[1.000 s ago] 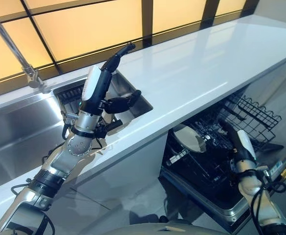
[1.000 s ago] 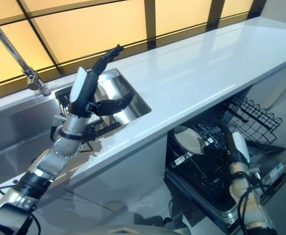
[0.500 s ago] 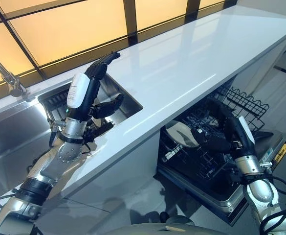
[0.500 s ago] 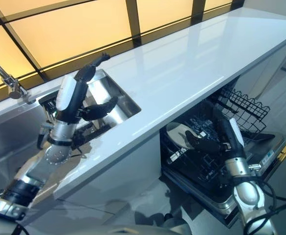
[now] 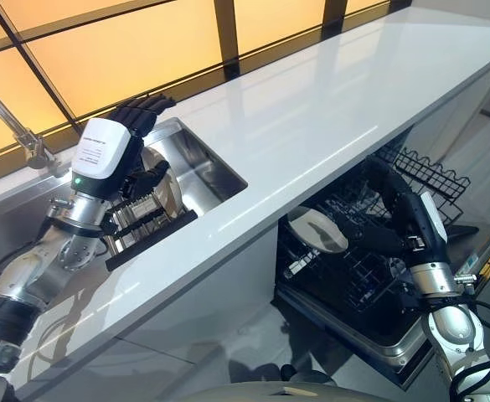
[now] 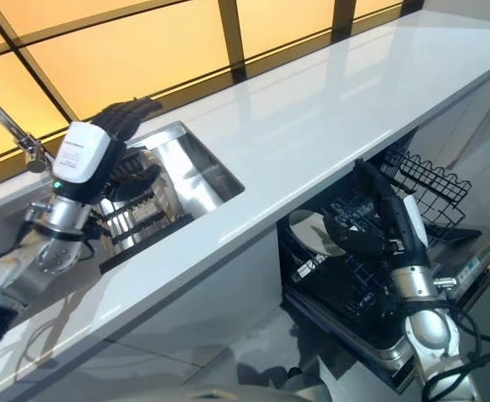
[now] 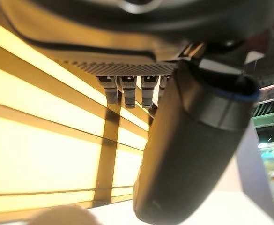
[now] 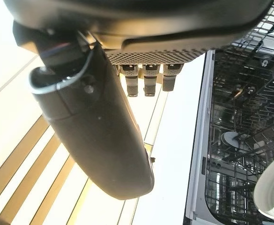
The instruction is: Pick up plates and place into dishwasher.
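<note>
- Our left hand (image 5: pixel 102 159) hovers over the sink (image 5: pixel 215 172), fingers straight and holding nothing; a plate (image 5: pixel 162 194) stands on edge in the dish rack (image 5: pixel 148 224) just below the fingertips.
- Our right hand (image 6: pixel 391 222) is at the dishwasher (image 5: pixel 370 331), fingers loosely spread, empty; 1 plate (image 5: pixel 318 231) sits in the lower rack just past the fingertips, not touching.
- We judge the plates stiff, smooth, likely slippery and breakable.
- We would pinch the upper rim, thumb on 1 face and fingers on the other.
</note>
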Available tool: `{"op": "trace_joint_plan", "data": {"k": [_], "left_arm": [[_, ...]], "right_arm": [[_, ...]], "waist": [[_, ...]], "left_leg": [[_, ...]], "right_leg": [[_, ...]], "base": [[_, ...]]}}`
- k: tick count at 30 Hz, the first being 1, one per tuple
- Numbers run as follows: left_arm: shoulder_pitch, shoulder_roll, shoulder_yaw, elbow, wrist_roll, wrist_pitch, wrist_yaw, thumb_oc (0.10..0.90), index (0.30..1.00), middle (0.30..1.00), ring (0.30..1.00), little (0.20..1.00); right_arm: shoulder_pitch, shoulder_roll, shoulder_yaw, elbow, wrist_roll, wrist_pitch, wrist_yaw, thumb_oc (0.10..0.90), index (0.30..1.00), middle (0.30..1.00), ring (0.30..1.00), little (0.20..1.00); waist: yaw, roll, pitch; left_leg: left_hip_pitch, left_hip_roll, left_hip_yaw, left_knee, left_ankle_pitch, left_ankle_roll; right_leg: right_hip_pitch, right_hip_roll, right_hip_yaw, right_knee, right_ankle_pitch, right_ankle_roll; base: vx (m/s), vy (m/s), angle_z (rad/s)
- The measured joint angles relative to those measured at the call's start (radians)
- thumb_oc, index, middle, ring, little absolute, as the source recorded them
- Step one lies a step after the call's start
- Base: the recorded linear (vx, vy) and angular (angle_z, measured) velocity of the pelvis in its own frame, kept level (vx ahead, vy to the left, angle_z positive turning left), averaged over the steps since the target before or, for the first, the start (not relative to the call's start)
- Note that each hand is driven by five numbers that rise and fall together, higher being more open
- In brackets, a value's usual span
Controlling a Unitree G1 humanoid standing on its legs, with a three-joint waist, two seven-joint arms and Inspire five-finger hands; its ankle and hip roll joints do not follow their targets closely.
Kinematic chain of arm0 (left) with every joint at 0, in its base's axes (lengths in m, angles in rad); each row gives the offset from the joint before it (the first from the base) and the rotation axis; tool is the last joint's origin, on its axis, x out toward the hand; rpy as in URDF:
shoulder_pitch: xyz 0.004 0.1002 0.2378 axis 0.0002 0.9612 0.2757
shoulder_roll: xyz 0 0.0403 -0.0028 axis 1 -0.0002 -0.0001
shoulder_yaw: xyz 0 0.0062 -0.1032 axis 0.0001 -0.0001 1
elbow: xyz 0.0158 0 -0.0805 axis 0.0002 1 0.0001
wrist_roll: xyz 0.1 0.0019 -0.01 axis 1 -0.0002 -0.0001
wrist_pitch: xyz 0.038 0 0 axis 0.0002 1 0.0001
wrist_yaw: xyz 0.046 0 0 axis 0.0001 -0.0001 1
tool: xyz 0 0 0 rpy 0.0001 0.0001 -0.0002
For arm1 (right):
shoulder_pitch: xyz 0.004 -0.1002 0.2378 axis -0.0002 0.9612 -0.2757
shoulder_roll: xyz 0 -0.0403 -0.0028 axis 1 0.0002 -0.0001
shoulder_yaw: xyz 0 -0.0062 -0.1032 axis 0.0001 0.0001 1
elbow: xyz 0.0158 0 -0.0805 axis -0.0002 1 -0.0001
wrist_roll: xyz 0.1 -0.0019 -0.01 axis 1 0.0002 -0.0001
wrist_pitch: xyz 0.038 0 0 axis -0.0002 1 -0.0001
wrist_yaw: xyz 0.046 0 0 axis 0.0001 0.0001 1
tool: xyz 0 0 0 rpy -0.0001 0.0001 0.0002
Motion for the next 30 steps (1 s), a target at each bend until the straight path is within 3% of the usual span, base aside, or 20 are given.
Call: {"op": "trace_joint_plan", "data": {"k": [4, 16, 21, 30], "left_arm": [[0.0, 0.046, 0.004, -0.006, 0.0, 0.002, 0.001, 0.8, 0.9, 0.9, 0.9, 0.9], [0.0, 0.072, 0.041, -0.006, -0.002, 0.023, -0.011, 0.8, 0.9, 0.9, 0.9, 0.9], [-0.009, 0.12, 0.034, 0.008, 0.002, 0.026, -0.086, 0.8, 0.9, 0.9, 0.9, 0.9], [-0.158, 0.17, -0.176, 0.153, 0.001, 0.039, -0.256, 0.8, 0.9, 0.9, 0.9, 0.9]], "right_arm": [[-0.003, -0.005, 0.0, 0.0, 0.0, 0.001, -0.004, 0.8, 0.9, 0.9, 0.9, 0.9], [-0.005, -0.005, 0.0, 0.0, 0.0, 0.013, -0.02, 0.8, 0.9, 0.9, 0.9, 0.9], [-0.007, -0.014, 0.001, 0.0, 0.001, 0.013, -0.02, 0.8, 0.9, 0.9, 0.9, 0.9], [-0.028, -0.059, 0.009, 0.008, 0.004, 0.013, -0.021, 0.8, 0.9, 0.9, 0.9, 0.9]], "waist": [[0.008, 0.0, 0.0], [0.005, 0.002, -0.001], [0.002, 0.003, -0.001], [-0.008, 0.023, -0.011]], "left_leg": [[-0.001, -0.001, -0.005, 0.0, 0.0, 0.0], [-0.001, -0.001, -0.007, 0.0, 0.0, 0.0], [0.0, -0.002, -0.004, 0.0, 0.001, 0.0], [0.001, -0.002, 0.005, 0.0, 0.001, 0.0]], "right_leg": [[0.0, -0.001, -0.003, 0.0, 0.0, 0.0], [0.001, -0.001, -0.004, 0.0, 0.0, 0.0], [0.001, -0.001, -0.004, 0.0, 0.0, 0.0], [-0.001, 0.001, 0.001, 0.0, 0.0, 0.0]], "base": [[0.0, -0.001, 0.02], [0.0, 0.0, 0.0], [0.0, 0.0, 0.0], [0.0, 0.0, 0.0]]}}
